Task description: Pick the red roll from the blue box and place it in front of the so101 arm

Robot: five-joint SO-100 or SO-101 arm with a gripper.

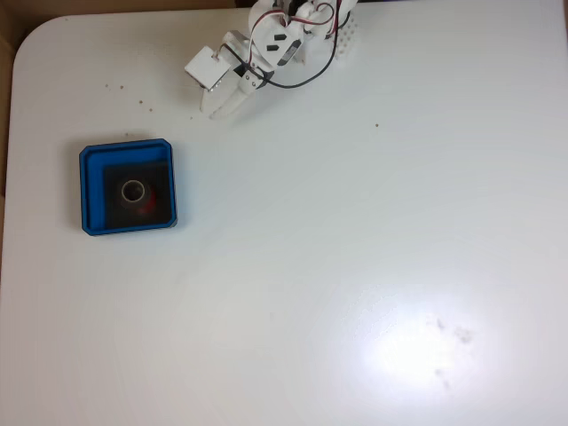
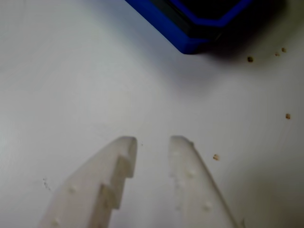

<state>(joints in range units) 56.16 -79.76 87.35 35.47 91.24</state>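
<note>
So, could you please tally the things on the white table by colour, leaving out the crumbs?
Blue: 1, the blue box
Red: 1, the red roll, lying inside the box
White: 1, the so101 arm, its gripper slightly open over bare table
Total: 3

White table [image 1: 355, 266], crumbs [image 2: 250, 59] (small, scattered).
</note>
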